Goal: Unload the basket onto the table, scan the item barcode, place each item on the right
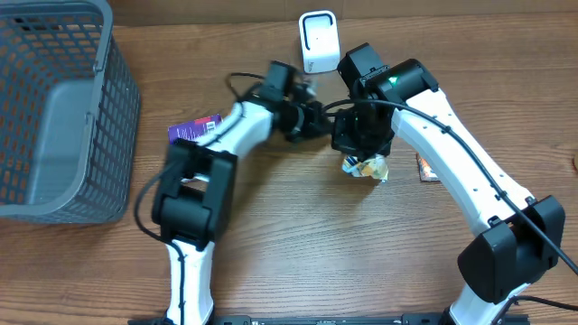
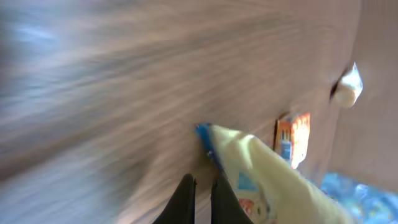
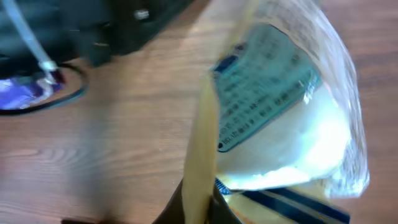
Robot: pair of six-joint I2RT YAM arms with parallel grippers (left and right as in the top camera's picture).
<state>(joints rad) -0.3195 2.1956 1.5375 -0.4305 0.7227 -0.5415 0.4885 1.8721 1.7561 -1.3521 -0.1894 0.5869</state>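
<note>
Holding: right gripper (image 3: pixel 198 186) is closed on the yellow edge strip of the packet (image 3: pixel 280 112). The strip runs up between its jaws, and the clear bag with its printed label spreads up and to the right of them.
Left gripper (image 2: pixel 202 183): jaws pressed together with nothing between them. The packet's blue-edged corner lies just right of its tips; the view is blurred, so I cannot tell whether they touch.
Packet position: in the overhead view it sits right under the right gripper at mid table (image 1: pixel 298 244). It is lifted off the table.
Grippers: the two meet nose to nose at the centre, close together.
Edges: basket (image 1: pixel 63 117) fills the left end of the table, well apart from both grippers. Scanner (image 1: pixel 318 41) stands at the far edge, just beside the right wrist and apart from the packet.
Open room: bare wood from the packet toward the near edge, between the two arm bases.
Clutter: purple pack (image 1: pixel 194 129) lies partly under the left arm. Orange pack (image 1: pixel 426 167) lies near the packet, on the same side of the right forearm.
</note>
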